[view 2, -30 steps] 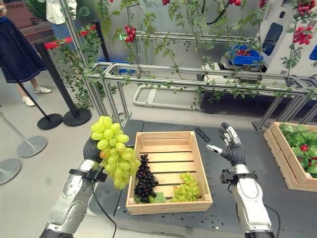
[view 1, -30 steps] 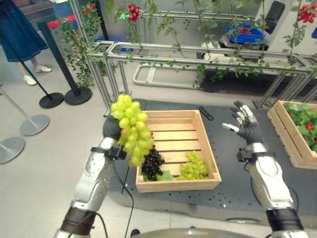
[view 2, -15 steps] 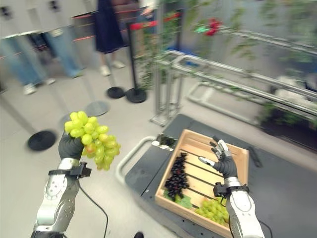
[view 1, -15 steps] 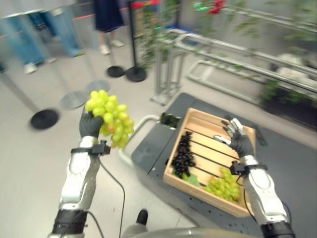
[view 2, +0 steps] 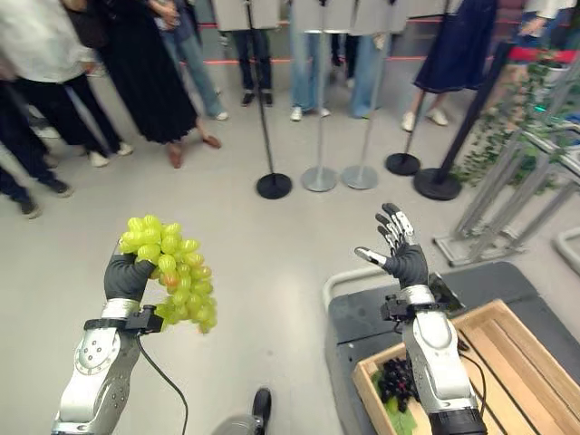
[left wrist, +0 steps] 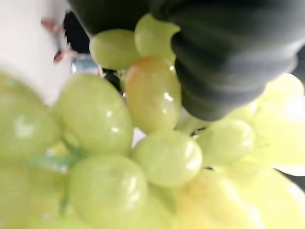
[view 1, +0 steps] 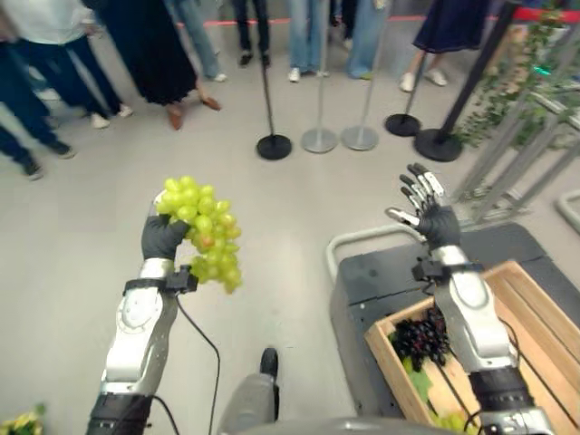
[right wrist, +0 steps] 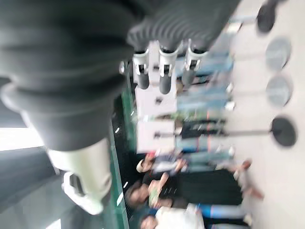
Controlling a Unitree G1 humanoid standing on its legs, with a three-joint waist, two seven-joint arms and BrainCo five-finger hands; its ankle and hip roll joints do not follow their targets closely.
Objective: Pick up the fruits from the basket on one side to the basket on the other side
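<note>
Above the bare floor, our left hand (view 1: 163,237) grips a green grape bunch (view 1: 203,231); our right hand (view 1: 430,217), fingers spread and empty, hovers near the wooden basket (view 1: 535,317) holding dark grapes (view 1: 419,337).

Bare floor (view 2: 263,245) lies open between the two raised hands. Ahead, stanchion posts (view 2: 319,172) and standing people (view 2: 145,72) block the way; a metal frame (view 2: 507,208) stands to the right.

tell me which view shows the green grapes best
The left eye view: the whole green grape bunch shows, gripped in the left hand. The right eye view shows it much the same. The left wrist view shows a few grapes very close.
</note>
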